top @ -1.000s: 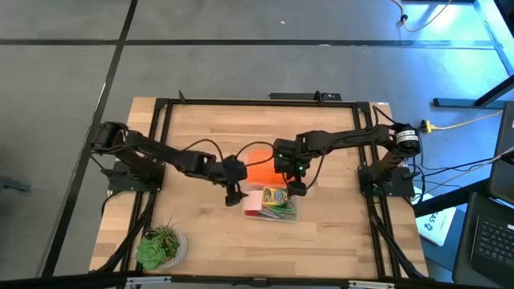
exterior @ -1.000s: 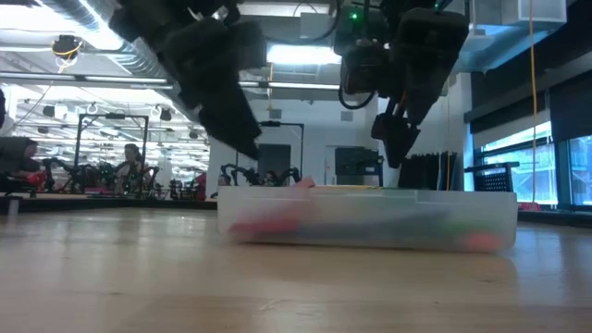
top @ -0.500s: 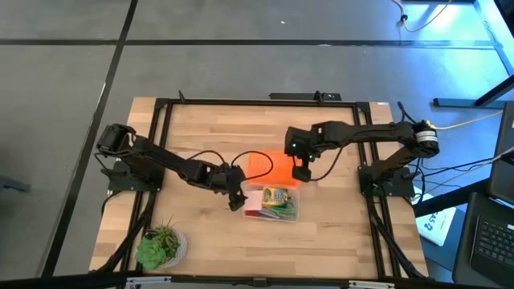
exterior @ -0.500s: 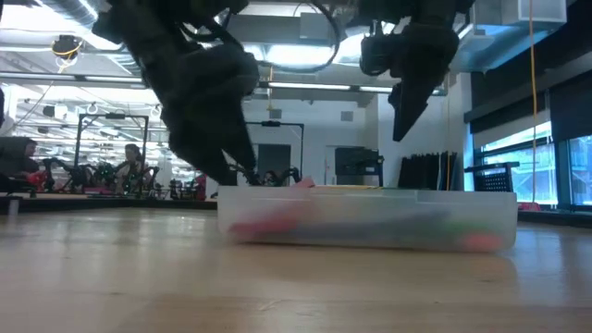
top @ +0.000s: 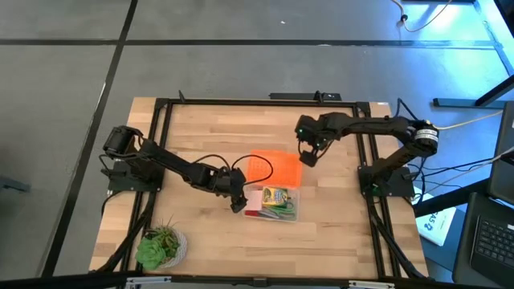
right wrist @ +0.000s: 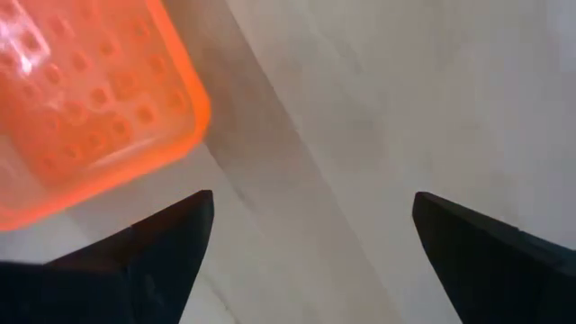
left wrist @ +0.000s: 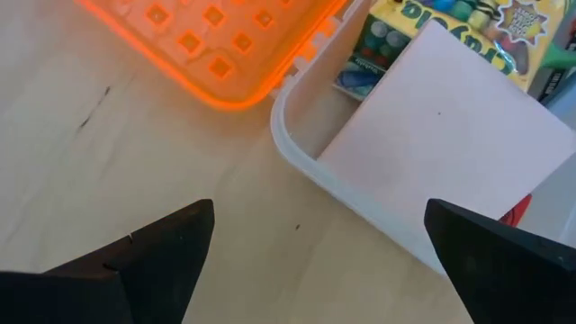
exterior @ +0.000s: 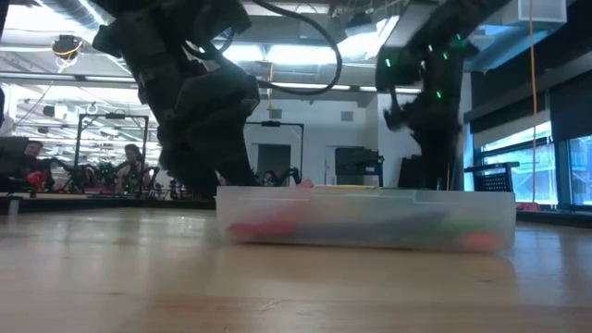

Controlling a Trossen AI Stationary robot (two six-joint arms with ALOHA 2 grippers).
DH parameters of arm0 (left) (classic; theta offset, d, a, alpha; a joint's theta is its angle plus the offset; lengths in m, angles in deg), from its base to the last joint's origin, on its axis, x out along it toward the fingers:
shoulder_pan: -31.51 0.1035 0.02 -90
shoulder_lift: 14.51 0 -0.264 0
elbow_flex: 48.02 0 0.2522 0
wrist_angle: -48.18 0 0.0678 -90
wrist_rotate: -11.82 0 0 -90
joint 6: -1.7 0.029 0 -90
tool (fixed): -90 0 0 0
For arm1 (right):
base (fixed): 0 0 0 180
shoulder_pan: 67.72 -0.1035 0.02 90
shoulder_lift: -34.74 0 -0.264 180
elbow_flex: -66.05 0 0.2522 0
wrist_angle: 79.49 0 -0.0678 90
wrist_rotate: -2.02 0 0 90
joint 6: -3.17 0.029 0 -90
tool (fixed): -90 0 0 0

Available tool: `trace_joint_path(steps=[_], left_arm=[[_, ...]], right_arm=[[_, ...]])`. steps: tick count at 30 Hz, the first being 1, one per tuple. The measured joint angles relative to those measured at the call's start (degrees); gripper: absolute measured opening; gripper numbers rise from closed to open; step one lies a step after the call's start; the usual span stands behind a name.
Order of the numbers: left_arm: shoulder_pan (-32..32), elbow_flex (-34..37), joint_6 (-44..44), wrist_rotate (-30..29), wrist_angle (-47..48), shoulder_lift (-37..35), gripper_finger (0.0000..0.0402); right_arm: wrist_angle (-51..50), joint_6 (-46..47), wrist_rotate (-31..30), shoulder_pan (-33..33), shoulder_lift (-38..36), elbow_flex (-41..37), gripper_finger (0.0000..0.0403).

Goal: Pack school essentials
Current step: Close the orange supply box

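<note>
A clear plastic box [top: 273, 210] sits mid-table holding a pink note pad [left wrist: 450, 135], a yellow-green crayon box [top: 277, 196] and other small school items. Its orange perforated lid [top: 273, 169] lies on the table against the box's far side. My left gripper [top: 238, 202] hangs open, low at the box's left end, fingers over bare wood beside the box's corner [left wrist: 290, 142]. My right gripper [top: 308, 157] is open, pointing down above the table just off the lid's far right corner [right wrist: 184, 99]. Neither holds anything.
A green potted plant [top: 161, 246] stands at the near left corner. A black frame [top: 257, 102] runs round the table's edges. Bare wood lies to the box's left, right and near side. The room behind shows in the low view.
My right gripper has swung from above the box and lid toward the table's far right, turning as it went, and now clears the lid. My left gripper has sunk toward the table at the box's left end and rolled. Both stay open.
</note>
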Motion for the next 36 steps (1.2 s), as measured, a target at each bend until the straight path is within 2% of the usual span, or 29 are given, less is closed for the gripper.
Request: trace_joint_path(steps=[6,13,22,36], left_arm=[[0.0,0.0,-0.8,0.1,0.1,0.0,0.0396],[0.0,0.0,-0.8,0.2,0.2,0.0,0.0396],[0.0,0.0,-0.8,0.2,0.2,0.0,0.0396],[0.2,0.1,-0.3,0.2,0.5,0.0,0.0396]], right_arm=[[11.1,-0.4,3.3,2.3,0.0,-8.3,0.0381],[21.7,-0.3,5.4,2.3,1.4,-12.5,0.0381],[24.6,-1.1,4.8,2.3,5.6,-12.8,0.0381],[29.3,-5.0,6.8,1.7,5.1,-12.9,0.0381]])
